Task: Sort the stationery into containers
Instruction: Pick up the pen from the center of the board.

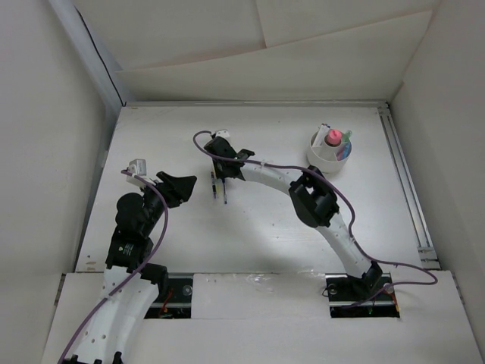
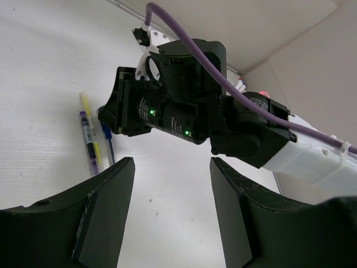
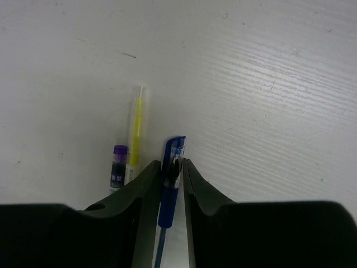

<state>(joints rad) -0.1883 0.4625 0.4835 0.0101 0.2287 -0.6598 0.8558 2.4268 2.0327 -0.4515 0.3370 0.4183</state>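
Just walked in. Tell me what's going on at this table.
The right gripper is down on the white table with its fingers close on either side of a thin blue pen; whether it is pinched yet is unclear. A thin yellow pen lies just beside it. The left gripper hovers nearby, open and empty. At the far right, the round white plastic cup already holds a pink rounded piece and a few pastel markers.

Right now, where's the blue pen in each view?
Top external: blue pen left of centre, at the tip of the right gripper.
Left wrist: left side, beyond the dark arm.
Right wrist: bottom centre, between that gripper's jaws.
Shared landmark: yellow pen lying alongside it.
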